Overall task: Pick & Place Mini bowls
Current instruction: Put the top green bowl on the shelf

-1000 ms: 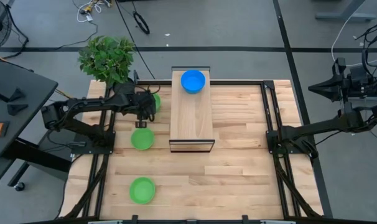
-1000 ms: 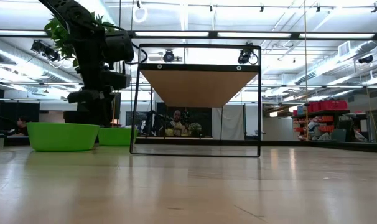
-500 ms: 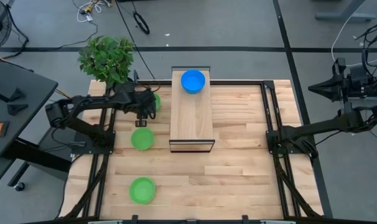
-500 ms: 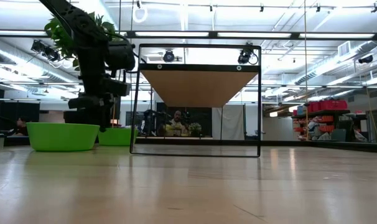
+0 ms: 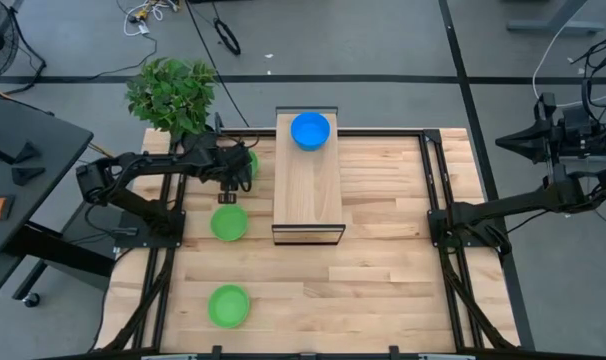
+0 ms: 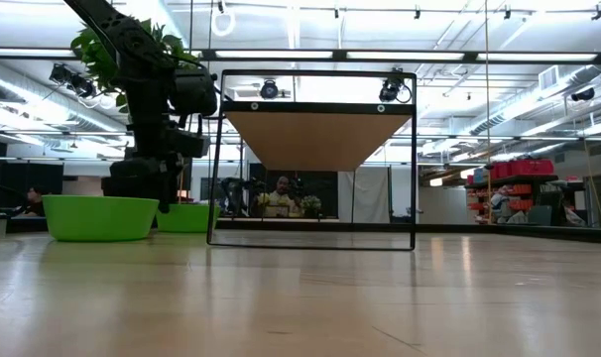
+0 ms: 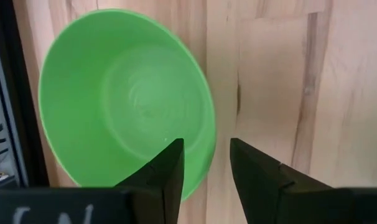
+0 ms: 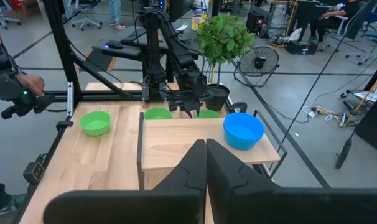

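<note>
Three green mini bowls rest on their bases on the table: a far one (image 5: pixel 251 163), a middle one (image 5: pixel 229 223) and a near one (image 5: pixel 228 306). A blue mini bowl (image 5: pixel 310 130) sits on the far end of a raised wooden shelf (image 5: pixel 308 195). My left gripper (image 7: pixel 206 144) is open and points steeply down over the far green bowl (image 7: pixel 114 93). One finger (image 7: pixel 170 168) stands inside its rim and the other (image 7: pixel 254 177) outside, with a gap on each side. My right gripper (image 8: pixel 206 148) is shut and empty, held high off the table's right edge (image 5: pixel 503 141).
A potted leafy plant (image 5: pixel 171 93) stands at the far left corner, just behind the left arm. Black frame rails (image 5: pixel 433 180) run along the table's sides. A person's hand (image 8: pixel 17 93) shows beyond the table in the right wrist view.
My left gripper has sunk a little toward the far green bowl, still open. The bowls have not moved.
</note>
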Tool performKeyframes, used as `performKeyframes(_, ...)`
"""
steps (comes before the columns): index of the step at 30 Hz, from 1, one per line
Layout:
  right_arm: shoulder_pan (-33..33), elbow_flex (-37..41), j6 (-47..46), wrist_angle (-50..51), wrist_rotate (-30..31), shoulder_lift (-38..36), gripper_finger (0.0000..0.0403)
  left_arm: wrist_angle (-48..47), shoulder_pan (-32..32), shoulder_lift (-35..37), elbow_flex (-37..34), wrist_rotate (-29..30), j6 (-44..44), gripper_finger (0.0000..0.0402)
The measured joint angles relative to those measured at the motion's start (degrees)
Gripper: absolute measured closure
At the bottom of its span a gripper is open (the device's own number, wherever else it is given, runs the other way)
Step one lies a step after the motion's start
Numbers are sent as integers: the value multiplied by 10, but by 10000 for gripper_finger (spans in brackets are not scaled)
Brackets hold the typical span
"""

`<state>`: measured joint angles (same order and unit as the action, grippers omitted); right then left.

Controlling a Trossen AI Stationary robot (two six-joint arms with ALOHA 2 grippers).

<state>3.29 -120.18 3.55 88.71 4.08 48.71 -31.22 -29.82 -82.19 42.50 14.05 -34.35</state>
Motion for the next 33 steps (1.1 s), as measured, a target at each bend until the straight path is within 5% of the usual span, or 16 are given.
performKeyframes(20, 0, 0, 0, 0, 0, 0, 396, -4, 0, 0, 0, -8, 6, 393)
performKeyframes(33, 0, 0, 0, 0, 0, 0, 396, -27, 8, 0, 1, 22, -3, 397)
